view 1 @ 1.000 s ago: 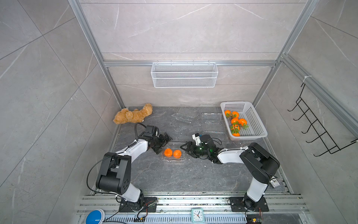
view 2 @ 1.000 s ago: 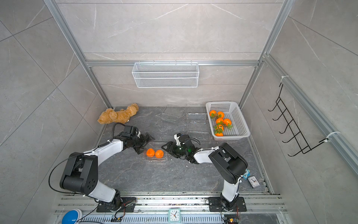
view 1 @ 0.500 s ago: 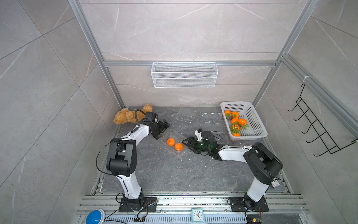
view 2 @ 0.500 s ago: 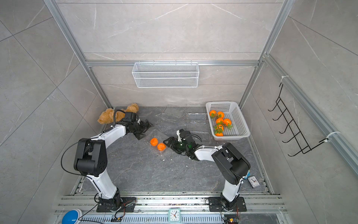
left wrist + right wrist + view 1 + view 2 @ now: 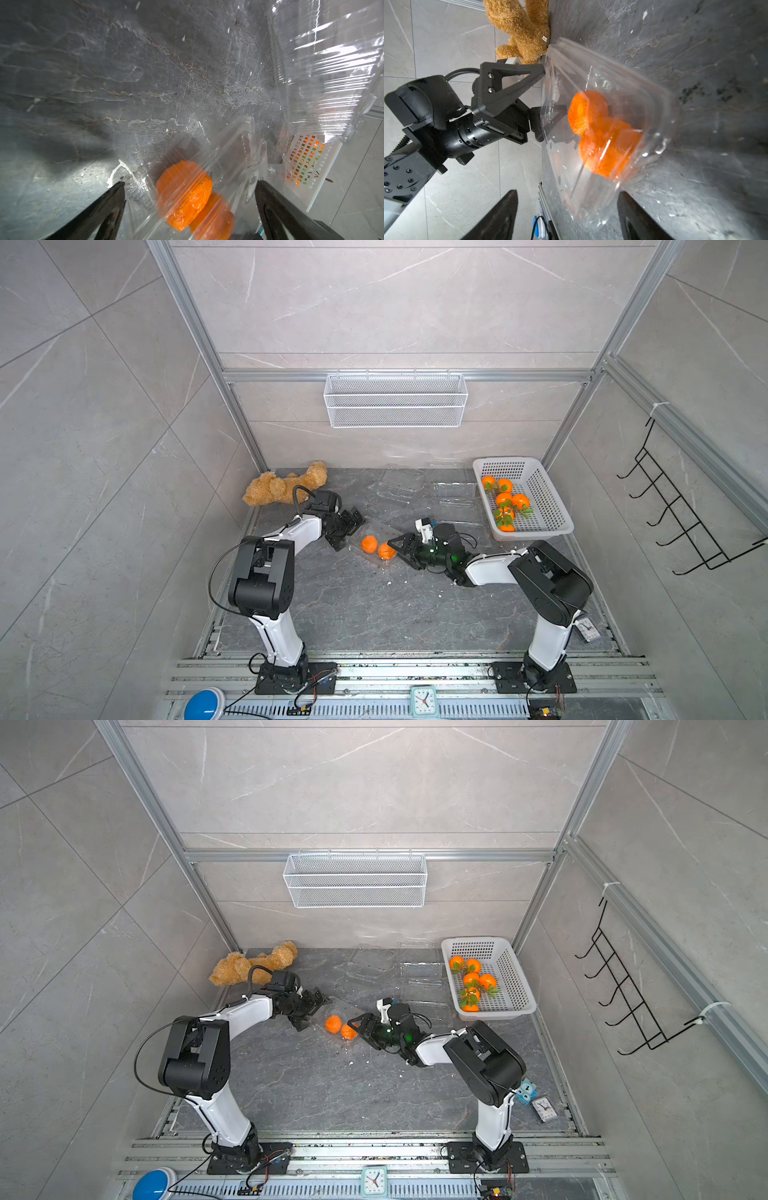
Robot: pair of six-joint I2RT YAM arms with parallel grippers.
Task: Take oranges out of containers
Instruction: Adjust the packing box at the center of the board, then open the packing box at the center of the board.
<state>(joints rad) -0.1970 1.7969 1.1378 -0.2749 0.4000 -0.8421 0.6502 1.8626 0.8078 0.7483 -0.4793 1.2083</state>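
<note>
Clear plastic clamshell container (image 5: 639, 99) sits on grey stone counter (image 5: 374, 614), well apart from white perforated basket (image 5: 548, 506), off its left side in both top views. Two oranges (image 5: 369, 544) inside, touching each other, blurred in wrist views; lid state unclear. Left end effector (image 5: 190, 184) jaws wide apart, container end farthest from basket between them, one fingertip (image 5: 543, 69) at its rim, not clamped. Right end effector (image 5: 566, 196) jaws also spread wide, container's basket-side end between the fingers (image 5: 508, 203), no clamp seen. Six more oranges (image 5: 503, 498) with green leaves lie in basket. Empty clear containers (image 5: 455, 491) just beside basket's left wall. Fuzzy tan teddy bear (image 5: 286, 487) far from basket, against back wall
</note>
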